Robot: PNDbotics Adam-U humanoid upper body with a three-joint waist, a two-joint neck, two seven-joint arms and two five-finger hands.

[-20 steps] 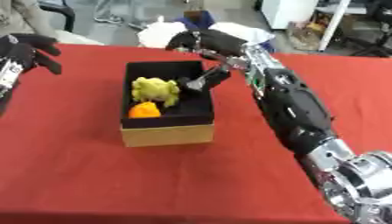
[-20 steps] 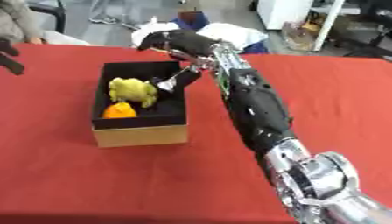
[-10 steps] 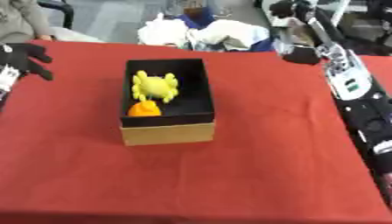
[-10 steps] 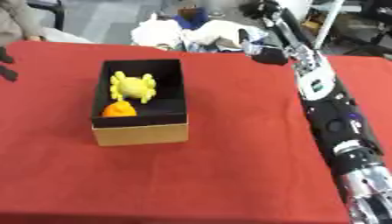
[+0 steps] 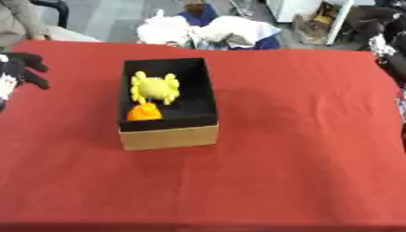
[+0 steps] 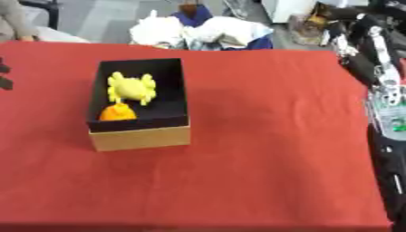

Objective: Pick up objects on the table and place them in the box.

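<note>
The cardboard box (image 5: 168, 136) with a black inside stands left of the table's middle. A yellow toy (image 5: 155, 87) lies in it, with a small orange thing (image 5: 142, 112) just in front, against the near wall. My left hand (image 5: 17, 71) rests open at the left edge, well apart from the box. My right forearm (image 6: 382, 93) runs up the right edge, far from the box. Its hand is lost in dark clutter at the top right corner. No loose object shows on the red cloth.
The red tablecloth (image 5: 277, 149) covers the table. Behind the far edge lies a heap of white and blue cloth (image 5: 214, 32). A person's sleeve (image 5: 24, 18) shows at the top left corner.
My right hand has left the box, risen and swung away to the right edge. The yellow toy and the orange thing stay in the box. My left hand has hardly moved.
</note>
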